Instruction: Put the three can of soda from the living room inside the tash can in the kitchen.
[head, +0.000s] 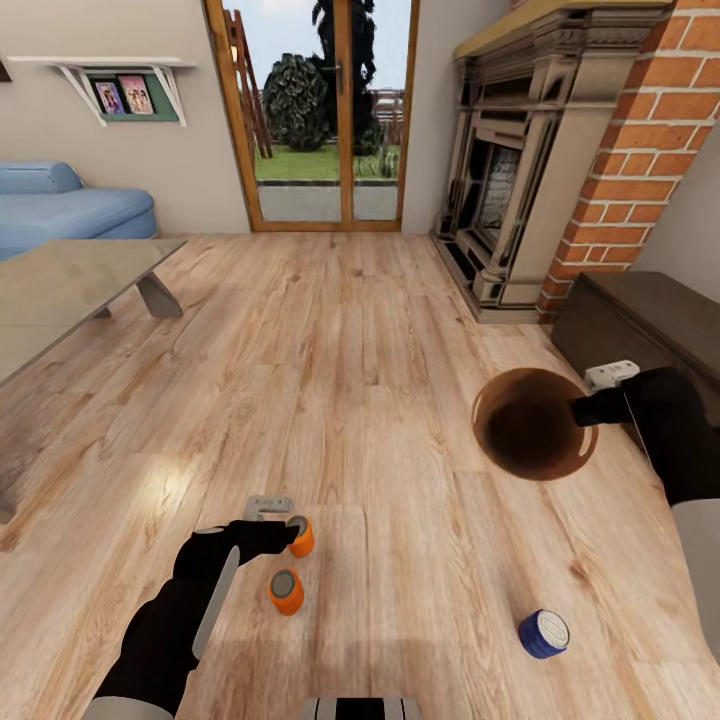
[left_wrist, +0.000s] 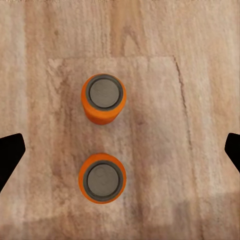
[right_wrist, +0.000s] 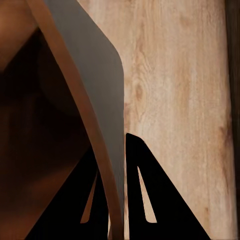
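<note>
Descent is the step in hand, as I judge it: the left gripper (head: 268, 508) hangs over the two orange soda cans (head: 287, 591) on the wood floor (head: 380, 330), and its jaws are spread wide, the dark fingertips (left_wrist: 11, 155) showing at either edge of the left wrist view with both cans between them. To do it well, the gripper should centre over one can alone, likely the far orange can (head: 300, 536), which sits right at the gripper in the head view, so that the fingers pass either side of it without nudging its neighbour. The cans stand upright, near each other but apart, so a straight drop and a grip at mid-height should serve; a skewed approach could tip either can.

The right gripper (head: 580, 410) has its jaws pinched on the rim of the trash can (head: 485, 425), one finger inside and one outside the wall, as the right wrist view shows. The bin is held at the right, beside the dark low cabinet (head: 640, 310).

The orange cans have bright orange sides and dull grey tops. The blue soda can (head: 543, 633) stands apart on the floor at near right, with a pale top. The trash can is round, glossy copper-brown, and dark inside.
</note>
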